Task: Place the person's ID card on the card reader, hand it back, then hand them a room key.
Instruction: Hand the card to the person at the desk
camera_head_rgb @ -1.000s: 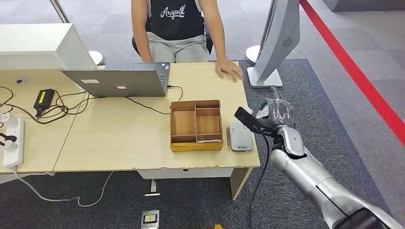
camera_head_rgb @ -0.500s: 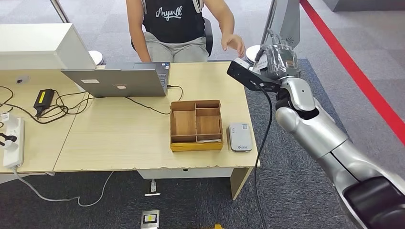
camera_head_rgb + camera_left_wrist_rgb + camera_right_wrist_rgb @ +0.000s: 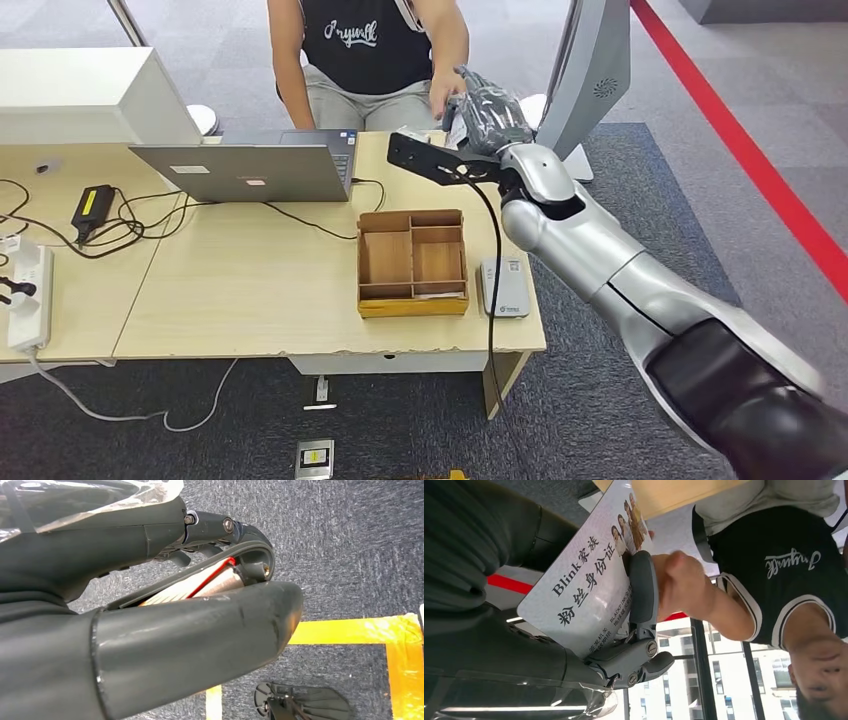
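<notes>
Power strip: one white strip lies at the far left of the surface, with cables and one black adapter beside it.
Laptop: one open grey laptop sits toward the person's side, left of the middle.
Wooden tray: one box with compartments stands between the laptop and the card reader; a card lies in its near right compartment.
Card reader: one pale flat reader lies just right of the tray, near the surface's right edge.
Left hand: the left hand hangs over grey carpet with yellow tape; it is open and holds nothing.
Right hand: the right hand is raised over the far right corner, its fingers pinching the ID card.
Person: one person sits behind the surface; their hand touches the ID card's far edge.
Monitor stand: one grey stand rises right of the surface.
</notes>
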Available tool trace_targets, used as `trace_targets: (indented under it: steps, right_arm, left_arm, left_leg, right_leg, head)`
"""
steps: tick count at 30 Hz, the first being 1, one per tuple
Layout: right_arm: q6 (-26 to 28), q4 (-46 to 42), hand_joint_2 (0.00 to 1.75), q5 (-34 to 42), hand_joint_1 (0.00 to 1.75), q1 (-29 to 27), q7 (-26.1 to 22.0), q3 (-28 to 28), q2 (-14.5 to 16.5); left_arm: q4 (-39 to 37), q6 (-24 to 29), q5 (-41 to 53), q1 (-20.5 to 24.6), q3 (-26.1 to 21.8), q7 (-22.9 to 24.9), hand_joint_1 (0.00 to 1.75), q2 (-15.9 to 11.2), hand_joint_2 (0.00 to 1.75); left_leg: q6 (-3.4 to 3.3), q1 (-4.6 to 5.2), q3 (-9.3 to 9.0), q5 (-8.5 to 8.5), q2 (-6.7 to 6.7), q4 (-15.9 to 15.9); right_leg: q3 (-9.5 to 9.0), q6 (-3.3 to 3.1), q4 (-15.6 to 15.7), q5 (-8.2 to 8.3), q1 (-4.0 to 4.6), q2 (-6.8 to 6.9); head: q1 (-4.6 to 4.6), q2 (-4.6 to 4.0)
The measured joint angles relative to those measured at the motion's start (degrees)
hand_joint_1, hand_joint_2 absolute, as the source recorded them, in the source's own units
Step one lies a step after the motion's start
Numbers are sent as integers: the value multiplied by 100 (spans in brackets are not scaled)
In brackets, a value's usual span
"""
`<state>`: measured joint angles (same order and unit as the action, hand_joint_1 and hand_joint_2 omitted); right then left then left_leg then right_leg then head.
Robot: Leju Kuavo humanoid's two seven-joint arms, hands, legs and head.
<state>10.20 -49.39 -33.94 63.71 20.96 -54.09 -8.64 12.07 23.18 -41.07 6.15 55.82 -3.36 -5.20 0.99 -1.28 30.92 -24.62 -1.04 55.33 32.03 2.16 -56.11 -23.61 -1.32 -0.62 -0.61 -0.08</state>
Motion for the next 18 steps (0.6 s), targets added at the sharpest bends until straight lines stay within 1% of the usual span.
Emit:
trace_targets:
  steps: [3,12,18]
  right_arm:
    - [5,320,175,29,175,101,-31,-120,223]
    - [122,1110,175,173,175,278,-82,-371,703]
    - [215,1452,175,195,175,329,-76,-481,905]
  left_arm:
    - [0,0,4,-2,23,19,0,-4,0]
    - [0,-2,60,3,78,110,0,-20,0]
    - [0,-21,61,7,130,111,0,-20,0]
  left_leg:
    - [0,0,1,0,-1,0]
    - [0,0,1,0,2,1]
    - [0,0,0,0,2,1]
  right_leg:
    - [1,-1,0,-1,0,0]
    - [5,-1,1,0,0,-1]
    - [5,-1,0,0,0,-1]
  head:
    - [0,1]
    - [-1,1]
    - [0,0]
